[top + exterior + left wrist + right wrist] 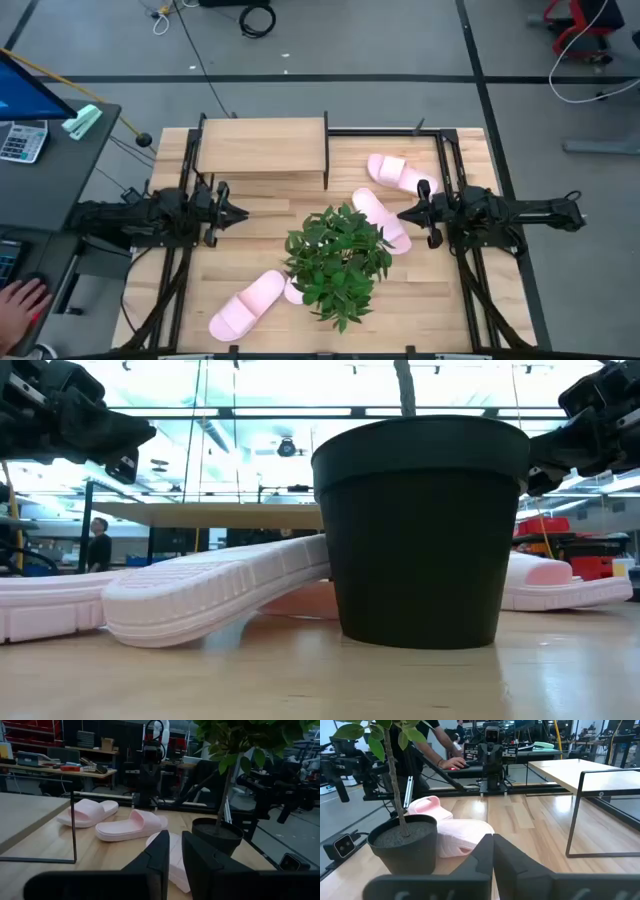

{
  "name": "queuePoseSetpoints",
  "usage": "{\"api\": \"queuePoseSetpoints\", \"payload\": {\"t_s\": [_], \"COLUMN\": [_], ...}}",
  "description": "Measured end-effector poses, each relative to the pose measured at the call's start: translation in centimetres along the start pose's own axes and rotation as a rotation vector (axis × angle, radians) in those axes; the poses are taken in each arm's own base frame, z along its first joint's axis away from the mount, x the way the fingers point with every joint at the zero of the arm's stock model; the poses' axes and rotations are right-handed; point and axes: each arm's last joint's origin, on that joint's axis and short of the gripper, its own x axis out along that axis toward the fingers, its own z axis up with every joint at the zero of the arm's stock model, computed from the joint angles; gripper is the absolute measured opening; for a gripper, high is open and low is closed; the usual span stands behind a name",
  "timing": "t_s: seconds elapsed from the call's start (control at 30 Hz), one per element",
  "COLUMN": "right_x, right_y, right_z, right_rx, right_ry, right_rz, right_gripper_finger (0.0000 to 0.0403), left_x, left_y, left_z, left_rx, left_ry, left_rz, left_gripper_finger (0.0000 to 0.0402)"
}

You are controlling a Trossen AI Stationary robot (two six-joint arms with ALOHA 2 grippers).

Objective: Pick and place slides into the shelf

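Observation:
Several pale pink slides lie sole-down on the slatted table. Two are right of centre (398, 172) (380, 218). One is near the front edge (248, 303), with another (293, 290) partly hidden under the plant's leaves. The light-wood shelf (262, 147) stands on its thin black frame at the far side, left of centre, with nothing on its board. My left gripper (240, 213) hovers left of the plant, shut but for a thin slit (175, 855). My right gripper (405, 213) is shut (493, 845) and hovers beside the nearer right slide (462, 836), touching nothing.
A potted plant in a black pot (338, 255) (420, 530) stands mid-table between the grippers and among the slides. Black arm rails run along both table sides. A desk with a monitor and a person's hand (20, 300) is off the left edge.

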Motion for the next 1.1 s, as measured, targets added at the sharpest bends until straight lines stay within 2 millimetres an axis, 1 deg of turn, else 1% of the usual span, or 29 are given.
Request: {"api": "queuePoseSetpoints", "payload": {"t_s": [0.2, 0.57, 0.9, 1.1], "right_x": [0.0, 0.0, 0.0, 0.0], "right_y": [0.0, 0.0, 0.0, 0.0], "right_z": [0.0, 0.0, 0.0, 0.0], "right_rx": [0.0, 0.0, 0.0, 0.0], "right_ry": [0.0, 0.0, 0.0, 0.0], "right_rz": [0.0, 0.0, 0.0, 0.0], "right_gripper_finger": [0.0014, 0.0014, 0.0014, 0.0014], "left_x": [0.0, 0.0, 0.0, 0.0], "left_y": [0.0, 0.0, 0.0, 0.0], "left_z": [0.0, -0.01, -0.01, 0.0], "left_rx": [0.0, 0.0, 0.0, 0.0], "left_ry": [0.0, 0.0, 0.0, -0.001], "left_rz": [0.0, 0.0, 0.0, 0.0], "left_gripper_finger": [0.0061, 0.0051, 0.0059, 0.0052]}}
